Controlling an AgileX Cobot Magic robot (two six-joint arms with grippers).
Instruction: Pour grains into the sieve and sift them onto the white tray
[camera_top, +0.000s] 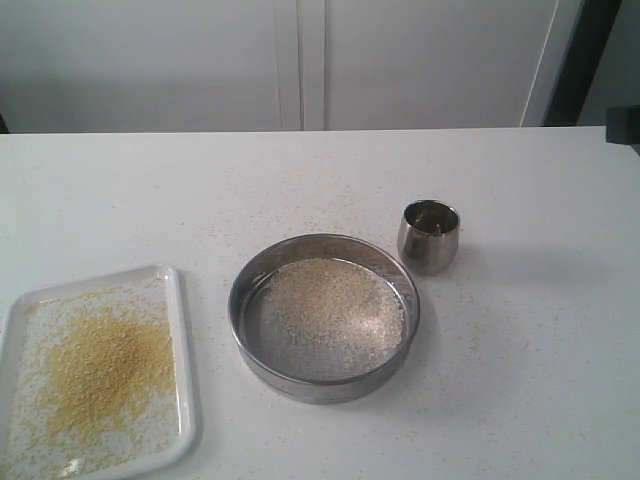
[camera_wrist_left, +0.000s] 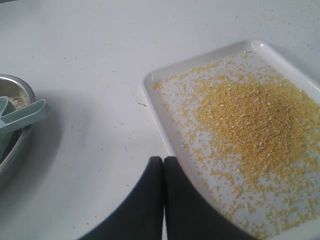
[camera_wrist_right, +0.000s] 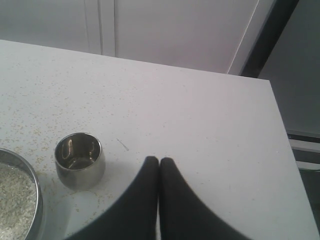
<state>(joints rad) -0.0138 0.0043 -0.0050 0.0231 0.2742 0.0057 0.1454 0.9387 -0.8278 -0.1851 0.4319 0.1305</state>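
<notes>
The white tray (camera_top: 183, 350) lies at the front left with a golden heap of grains (camera_top: 105, 365) spread on it. In the middle stands the sieve (camera_top: 322, 390), with pale coarse bits (camera_top: 335, 295) on its mesh. Neither arm shows in the exterior view. My left gripper (camera_wrist_left: 163, 159) hovers almost shut beside the tray's (camera_wrist_left: 150, 95) rim, near the grains (camera_wrist_left: 250, 115). My right gripper (camera_wrist_right: 159, 160) is shut and empty over bare table, to one side of the steel cup (camera_wrist_right: 80, 161) and apart from the sieve's rim (camera_wrist_right: 37, 200).
The small steel cup (camera_top: 429, 238) stands upright just behind and right of the sieve. A steel bowl (camera_wrist_left: 15, 150) with a pale blue scoop (camera_wrist_left: 22, 117) shows in the left wrist view. Stray grains dot the white table. The table's right edge (camera_wrist_right: 280, 130) is close.
</notes>
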